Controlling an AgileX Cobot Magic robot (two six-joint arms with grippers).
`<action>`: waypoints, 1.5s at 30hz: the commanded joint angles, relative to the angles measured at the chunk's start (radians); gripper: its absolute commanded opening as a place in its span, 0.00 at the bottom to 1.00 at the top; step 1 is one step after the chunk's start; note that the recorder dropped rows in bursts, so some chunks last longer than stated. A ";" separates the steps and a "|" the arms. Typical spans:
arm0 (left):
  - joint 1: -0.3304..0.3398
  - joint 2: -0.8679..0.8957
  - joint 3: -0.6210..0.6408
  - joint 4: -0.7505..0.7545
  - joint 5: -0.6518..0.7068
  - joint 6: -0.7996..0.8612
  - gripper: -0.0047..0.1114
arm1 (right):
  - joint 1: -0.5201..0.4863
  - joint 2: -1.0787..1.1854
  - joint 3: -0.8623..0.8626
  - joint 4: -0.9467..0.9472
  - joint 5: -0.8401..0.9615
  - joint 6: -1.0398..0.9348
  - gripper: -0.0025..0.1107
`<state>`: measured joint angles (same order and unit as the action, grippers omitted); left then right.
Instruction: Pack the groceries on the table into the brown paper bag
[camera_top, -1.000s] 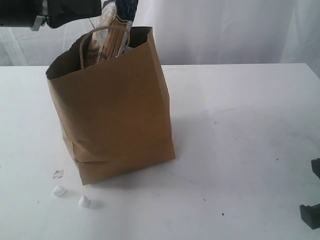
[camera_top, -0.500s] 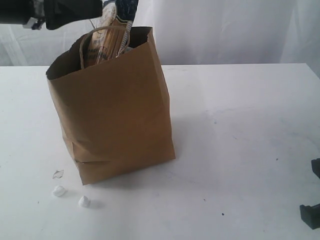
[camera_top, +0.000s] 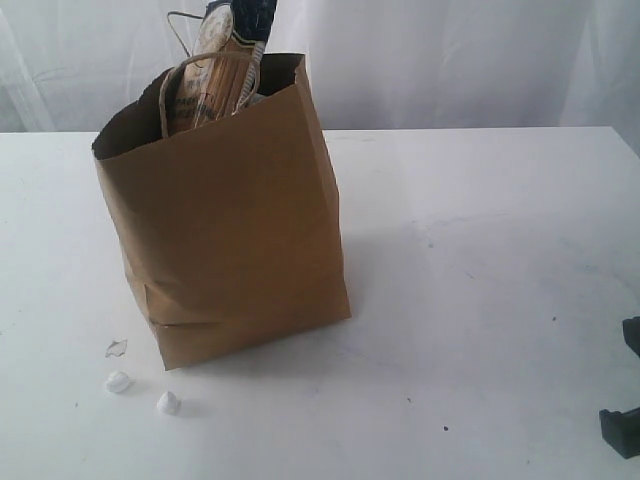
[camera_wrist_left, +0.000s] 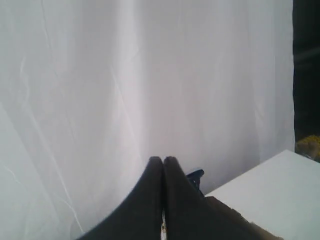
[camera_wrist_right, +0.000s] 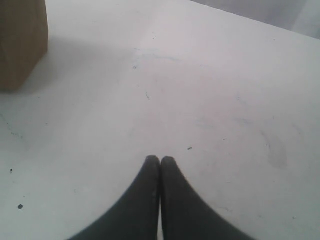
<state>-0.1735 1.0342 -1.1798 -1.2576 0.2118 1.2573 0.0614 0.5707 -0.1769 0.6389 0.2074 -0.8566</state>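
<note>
Gone from the exterior view is the left arm, which a moment ago stretched dark across the top corner above the bag; nothing else has shifted.

The left gripper has its two fingers pressed flat together with nothing between them. It faces a white curtain. Just past its fingers a small dark blue tip pokes up; what it belongs to cannot be told from this view. A corner of the counter lies further off to that same side.

The right gripper is likewise closed tight and empty, hanging over bare counter without touching anything. The brown paper bag stands well ahead of it and off to one side, only a lower corner in sight.

Only the exterior view gives the whole bag, upright on the counter, with the long spaghetti packet standing in it and rising above the rim behind a loop handle. It alone shows the small white lumps lying on the counter just beside the bag's front bottom corner, apart from both grippers.
</note>
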 joint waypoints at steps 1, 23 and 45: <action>0.002 -0.060 0.055 -0.011 -0.059 -0.127 0.04 | 0.002 0.001 -0.007 -0.004 -0.006 0.002 0.02; 0.002 -0.023 0.722 -0.280 -0.668 -0.182 0.04 | 0.002 0.001 -0.007 -0.004 -0.006 0.002 0.02; 0.230 -0.049 0.630 1.321 -0.301 -1.441 0.04 | 0.002 0.001 -0.007 -0.004 -0.006 0.002 0.02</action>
<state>0.0545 1.0302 -0.5434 -0.2798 -0.2056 -0.0273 0.0614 0.5707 -0.1769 0.6389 0.2074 -0.8566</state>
